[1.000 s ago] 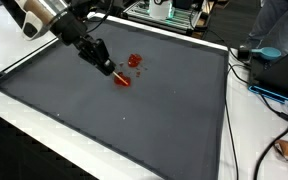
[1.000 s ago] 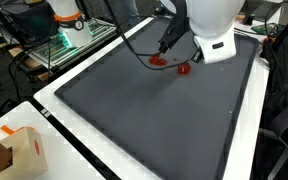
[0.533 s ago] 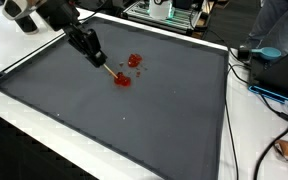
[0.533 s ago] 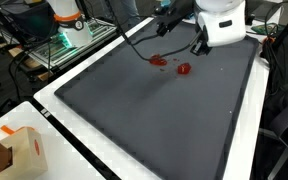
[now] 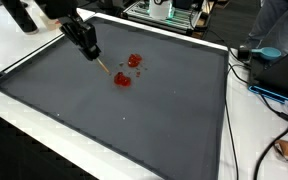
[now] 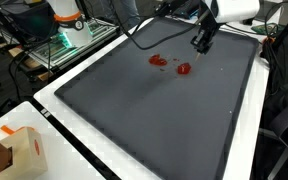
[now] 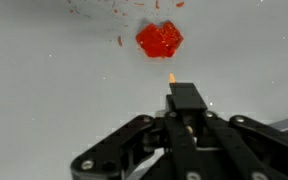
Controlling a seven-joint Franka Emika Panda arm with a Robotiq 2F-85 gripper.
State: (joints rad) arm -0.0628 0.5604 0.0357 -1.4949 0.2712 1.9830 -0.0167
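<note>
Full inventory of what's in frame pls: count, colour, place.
mat: 1, dark grey, covers most of the table
table: 1, white, under the mat
blobs: 2, red, far part of the mat, close together; small red specks around them in the wrist view
stick: 1, light tan with orange tip, gripped in the end effector, tip just short of a blob
box: 1, cardboard brown, table corner off the mat
cables: several, black, along the mat edge
person: 1, grey clothing, beyond the table, partly cut off
end effector: 1, black, above the mat beside the blobs, shut on the stick
</note>
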